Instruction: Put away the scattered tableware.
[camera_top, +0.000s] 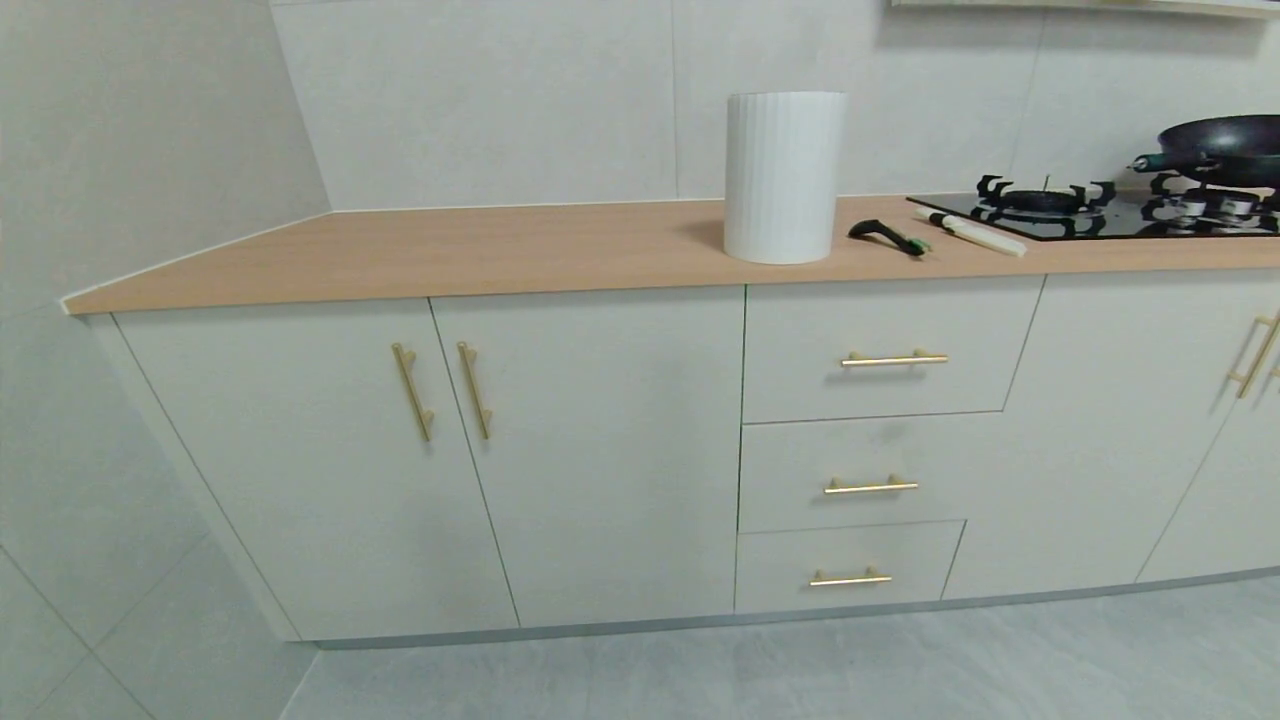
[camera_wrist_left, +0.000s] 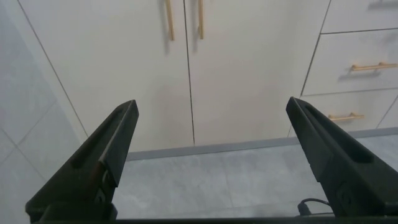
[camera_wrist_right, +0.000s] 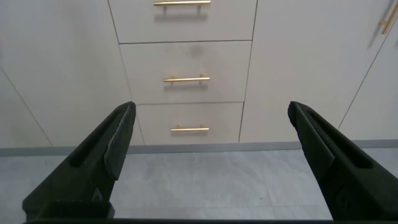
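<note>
On the wooden countertop (camera_top: 450, 250) stands a tall white ribbed cylinder holder (camera_top: 783, 176). Just right of it lie a black utensil with a green tip (camera_top: 889, 237) and a pale cream stick-like utensil (camera_top: 972, 234) at the hob's edge. My left gripper (camera_wrist_left: 211, 115) hangs open low before the cabinet doors (camera_wrist_left: 186, 62), nothing between its fingers. My right gripper (camera_wrist_right: 211, 118) is open too, low in front of the drawer stack (camera_wrist_right: 186, 71), holding nothing.
A black gas hob (camera_top: 1090, 212) carries a dark pan (camera_top: 1222, 148) at the far right. Three drawers with gold handles (camera_top: 893, 358) sit below the holder; double doors (camera_top: 440, 390) are to their left. Grey tiled floor (camera_top: 800, 670) lies below, a tiled wall at left.
</note>
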